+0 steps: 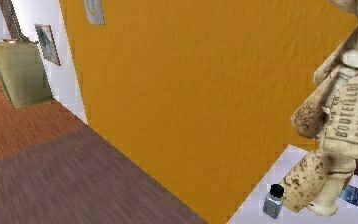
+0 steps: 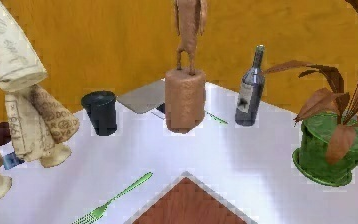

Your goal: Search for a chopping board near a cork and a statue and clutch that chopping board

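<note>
Big pale corks (image 2: 17, 60) lie piled at the arm side view's left on a white table (image 2: 247, 160); they appear again as the corks (image 1: 337, 100) at the forward view's right edge. A brown statue (image 2: 187, 40) stands on a cork-brown block (image 2: 184, 100) near the table's far edge. A flat grey slab (image 2: 142, 97), perhaps the chopping board, lies just left of and behind the block, partly hidden by it.
A dark cup (image 2: 101, 112), a wine bottle (image 2: 251, 88), a potted plant in a green pot (image 2: 332, 150) and a green fork (image 2: 117, 197) share the table. A small dark-capped jar (image 1: 275, 200) stands by the corks. An orange wall (image 1: 187, 90) rises behind.
</note>
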Tool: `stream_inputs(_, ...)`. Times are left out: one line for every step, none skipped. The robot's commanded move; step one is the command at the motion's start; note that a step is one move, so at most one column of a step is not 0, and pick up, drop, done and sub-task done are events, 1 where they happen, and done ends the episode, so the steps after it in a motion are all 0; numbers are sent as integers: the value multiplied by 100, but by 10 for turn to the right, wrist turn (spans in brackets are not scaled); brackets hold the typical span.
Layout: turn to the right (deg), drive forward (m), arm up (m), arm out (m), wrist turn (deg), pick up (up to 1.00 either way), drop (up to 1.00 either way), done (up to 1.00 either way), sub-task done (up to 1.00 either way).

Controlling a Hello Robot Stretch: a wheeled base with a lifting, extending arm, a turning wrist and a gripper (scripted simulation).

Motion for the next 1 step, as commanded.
stream_inputs(0,0,38,0,0,0,0,0,0)
